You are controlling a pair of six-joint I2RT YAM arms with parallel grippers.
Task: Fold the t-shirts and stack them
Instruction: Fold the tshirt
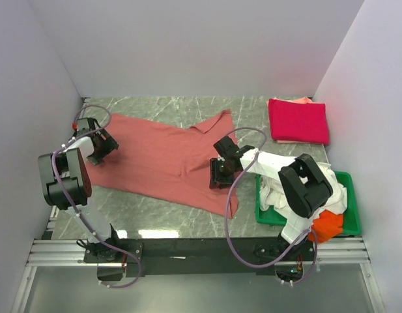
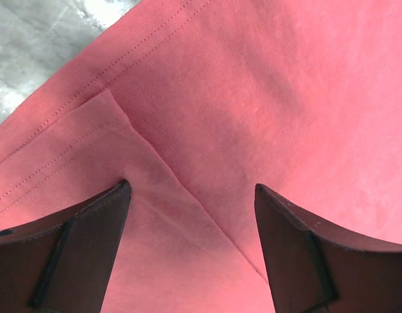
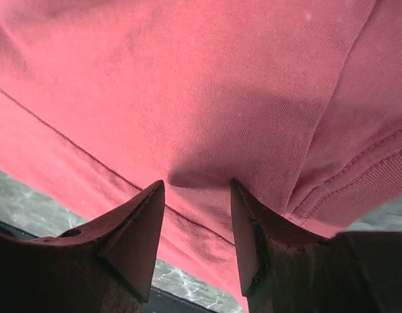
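**Both tools down on the salmon-red shirt, jaws apart**

The big salmon-red t-shirt (image 1: 161, 156) lies spread out across the middle and left of the marble counter (image 1: 155, 107), one sleeve reaching toward the far edge. The left tool (image 2: 193, 188) hangs over the shirt's left end, released and spread wide, with a stitched hem and a diagonal crease of cloth beneath it. The right tool (image 3: 197, 186) sits on the shirt's right side near the counter's front edge. Its jaws are partly apart with flat fabric showing in the gap, and nothing is bunched between them. In the far right corner a folded crimson-pink t-shirt (image 1: 298, 120) rests on a paler one. At the near right, a green tray (image 1: 352, 215) holds crumpled white shirts (image 1: 272, 192) and an orange shirt (image 1: 328, 225).
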